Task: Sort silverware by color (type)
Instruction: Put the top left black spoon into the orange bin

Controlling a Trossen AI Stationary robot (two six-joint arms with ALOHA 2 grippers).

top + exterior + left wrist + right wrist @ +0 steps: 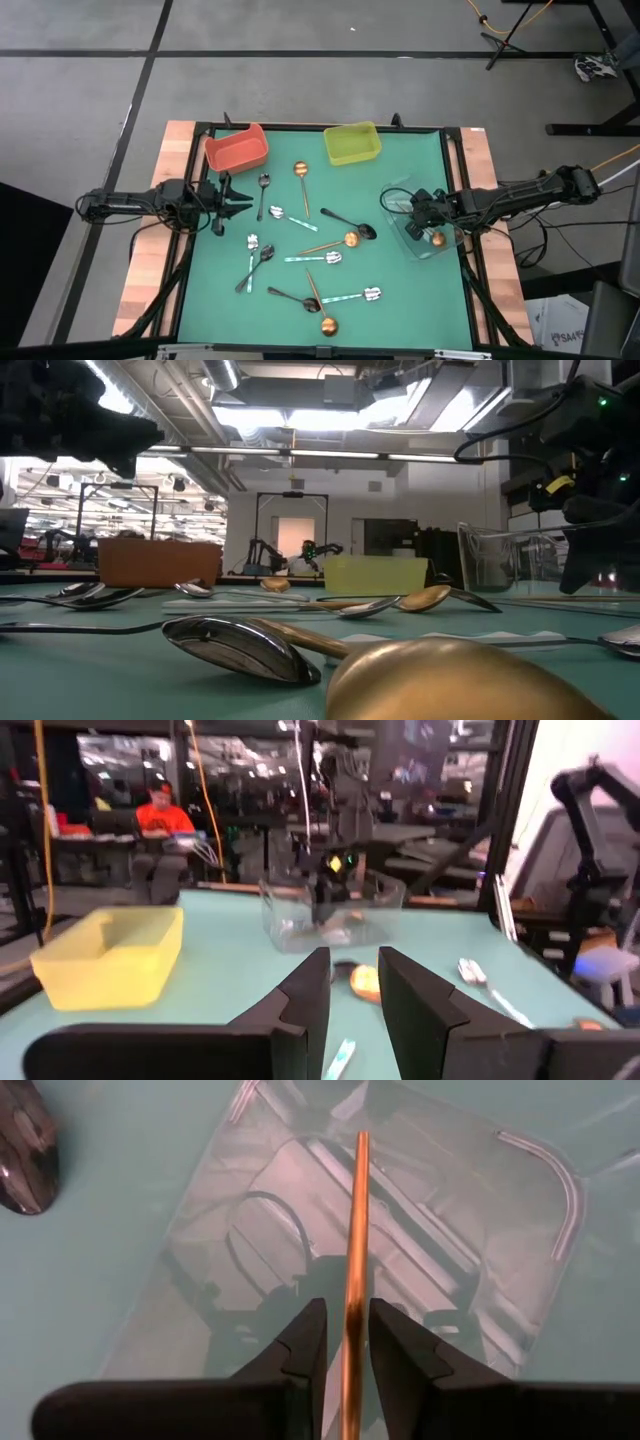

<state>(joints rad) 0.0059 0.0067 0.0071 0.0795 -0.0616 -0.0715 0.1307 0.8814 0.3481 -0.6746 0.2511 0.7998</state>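
Releasing a copper-gold spoon (354, 1230) into the clear bin (425, 212).
The right gripper (346, 1342) has its fingers parted around the spoon's handle above the bin at the table's right side. The left gripper (236, 199) is hovering beside the red bin (236, 149), fingers slightly parted and gripping nothing, while the other spoons (311, 255) are lying scattered across the green mat (400, 290).

The red plastic bin (237, 150) sits at the mat's far left, the yellow-green plastic bin (352, 143) to its right along the far edge. The clear plastic bin (424, 218) lies at the right side. The right gripper (346, 1342) hangs over it, fingers parted around a copper-gold spoon (353, 1270). The remaining slim metal spoons (307, 248) lie scattered across the middle and near mat. The left gripper (240, 202) hovers near the red bin.
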